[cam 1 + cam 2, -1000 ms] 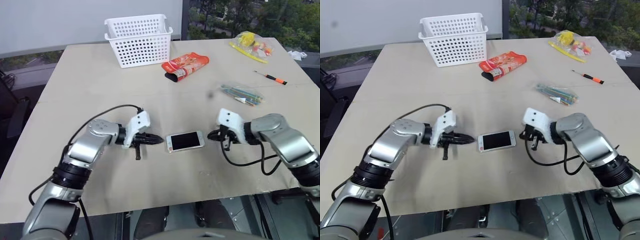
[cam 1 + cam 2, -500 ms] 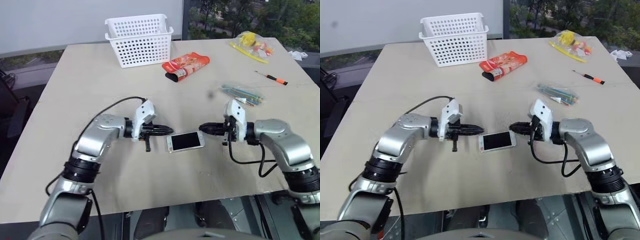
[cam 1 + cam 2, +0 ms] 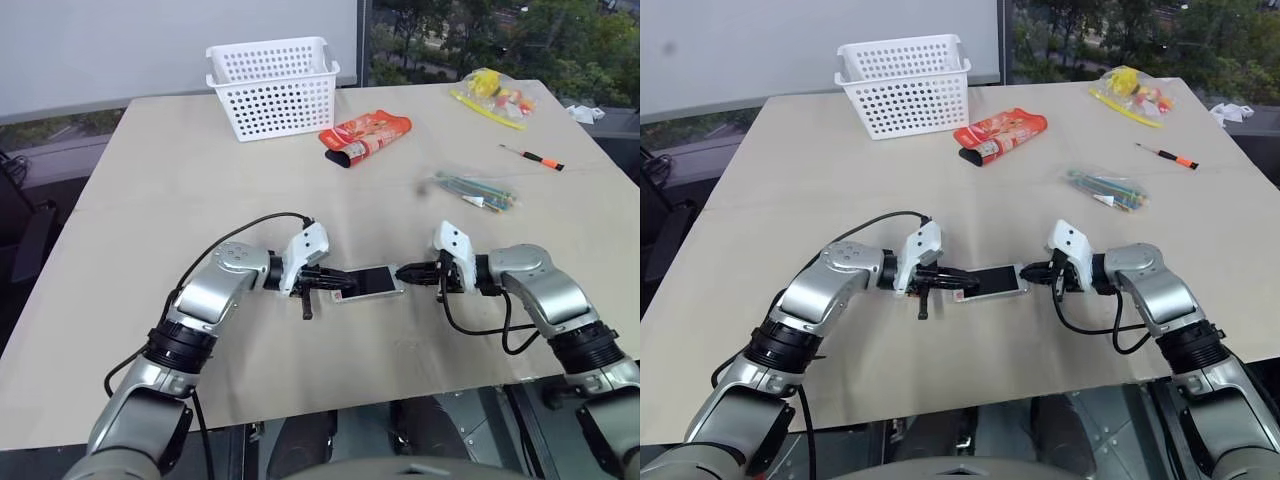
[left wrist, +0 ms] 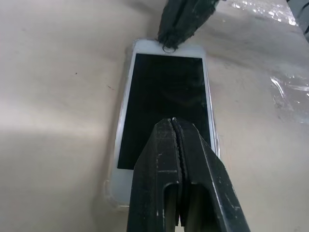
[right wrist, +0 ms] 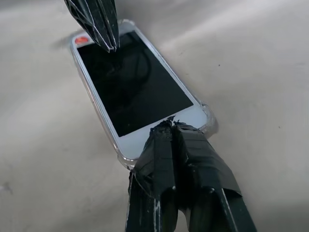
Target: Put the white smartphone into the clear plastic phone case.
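Two grippers meet over the white smartphone [image 3: 368, 282], which lies screen up near the desk's [image 3: 180, 180] front edge, seated inside the clear plastic phone case [image 4: 116, 188] whose rim shows around it. Left gripper [image 3: 338, 283] rests its tip on one end, right gripper [image 3: 401, 273] on the other; both pairs of jaws are pressed together, holding nothing. No writing is readable on the phone; the red packet [image 3: 366, 135] farther back carries print too small to read.
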Tool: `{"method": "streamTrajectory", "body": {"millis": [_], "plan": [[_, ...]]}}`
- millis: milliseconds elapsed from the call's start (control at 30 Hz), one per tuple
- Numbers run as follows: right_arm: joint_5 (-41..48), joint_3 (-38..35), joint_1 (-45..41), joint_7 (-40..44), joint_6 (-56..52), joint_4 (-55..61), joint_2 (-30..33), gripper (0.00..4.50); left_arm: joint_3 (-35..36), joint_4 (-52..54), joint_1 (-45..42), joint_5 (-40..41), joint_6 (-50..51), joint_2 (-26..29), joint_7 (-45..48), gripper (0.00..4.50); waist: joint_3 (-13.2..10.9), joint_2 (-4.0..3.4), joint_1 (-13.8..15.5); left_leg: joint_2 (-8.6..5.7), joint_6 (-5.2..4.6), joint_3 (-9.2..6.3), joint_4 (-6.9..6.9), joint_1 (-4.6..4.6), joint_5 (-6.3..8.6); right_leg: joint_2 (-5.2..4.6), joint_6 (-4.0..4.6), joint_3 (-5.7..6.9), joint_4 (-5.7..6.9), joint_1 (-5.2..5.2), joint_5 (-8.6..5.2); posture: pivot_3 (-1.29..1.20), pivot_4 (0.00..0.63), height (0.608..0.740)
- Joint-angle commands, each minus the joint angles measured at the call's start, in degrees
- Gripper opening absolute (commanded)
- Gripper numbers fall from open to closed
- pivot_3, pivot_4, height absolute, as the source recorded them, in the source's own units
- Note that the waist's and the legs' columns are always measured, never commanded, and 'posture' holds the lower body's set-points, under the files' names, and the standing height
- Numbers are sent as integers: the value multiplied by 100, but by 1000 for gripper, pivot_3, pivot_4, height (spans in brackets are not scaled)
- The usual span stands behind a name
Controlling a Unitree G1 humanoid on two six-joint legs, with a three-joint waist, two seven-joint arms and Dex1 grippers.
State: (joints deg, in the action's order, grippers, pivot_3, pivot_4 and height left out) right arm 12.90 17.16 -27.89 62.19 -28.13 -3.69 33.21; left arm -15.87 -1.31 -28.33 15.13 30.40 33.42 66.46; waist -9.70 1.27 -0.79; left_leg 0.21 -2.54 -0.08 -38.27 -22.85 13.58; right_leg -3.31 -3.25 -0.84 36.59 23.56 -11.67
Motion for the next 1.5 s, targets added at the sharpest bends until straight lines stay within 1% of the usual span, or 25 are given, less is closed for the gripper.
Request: {"method": "streamTrajectory", "body": {"millis": [33,167,433,500,600,700,867,1033,1167,1433,1500], "plan": [[-565,727,258,83,-484,-433,156,47,57,84,28,-25,-102,65,0,0,37,17,1,1,0,0,0,0,0,0,0,0,0,0,0,0,150,740],[-708,873,175,116,-566,-439,176,47,13,81,96,-112,-169,132,15,0,87,27,2,2,1,1,1,1,0,-3,1,-1,-1,-1,0,0,150,740],[-689,1021,267,670,-444,112,549,47,-36,42,151,-170,-261,146,39,0,109,19,97,-3,1,1,5,0,1,-21,1,8,-15,-2,-2,0,150,740],[-551,896,292,694,-360,226,503,47,-43,65,165,-175,-261,140,38,0,110,19,156,-5,1,4,9,-3,1,-24,2,8,-24,-2,-1,0,150,740],[-345,702,293,733,-291,320,394,47,-55,77,172,-180,-269,132,42,0,110,19,160,-6,1,5,27,-9,3,-24,2,12,-62,-8,0,0,150,740],[-341,643,326,783,-124,289,399,47,-69,96,172,-181,-264,119,41,0,110,19,153,-6,1,8,42,-10,5,-24,2,10,-70,-10,0,0,150,740],[-28,291,406,818,88,318,238,47,-71,116,170,-168,-260,105,44,0,110,19,153,-6,1,3,68,-8,5,-21,2,16,-73,-4,-1,0,150,740],[153,-30,496,892,818,127,7,47,-61,186,199,-99,-184,62,38,0,103,12,122,-5,1,7,74,-7,4,-16,1,12,-73,2,-1,0,150,740],[13,0,507,842,812,-5,67,47,-53,172,189,-92,-174,62,62,0,100,7,106,-5,1,9,74,-6,4,-15,1,8,-72,3,0,0,150,740],[-478,282,337,467,205,-341,270,47,-56,64,153,-128,-244,63,129,0,101,8,136,-6,2,15,71,-4,3,-17,1,3,-72,3,0,0,150,740],[-561,388,316,490,102,-356,329,47,-58,54,158,-127,-248,64,140,0,101,8,141,-6,2,16,71,-3,3,-17,2,1,-72,2,0,0,150,740]]}}
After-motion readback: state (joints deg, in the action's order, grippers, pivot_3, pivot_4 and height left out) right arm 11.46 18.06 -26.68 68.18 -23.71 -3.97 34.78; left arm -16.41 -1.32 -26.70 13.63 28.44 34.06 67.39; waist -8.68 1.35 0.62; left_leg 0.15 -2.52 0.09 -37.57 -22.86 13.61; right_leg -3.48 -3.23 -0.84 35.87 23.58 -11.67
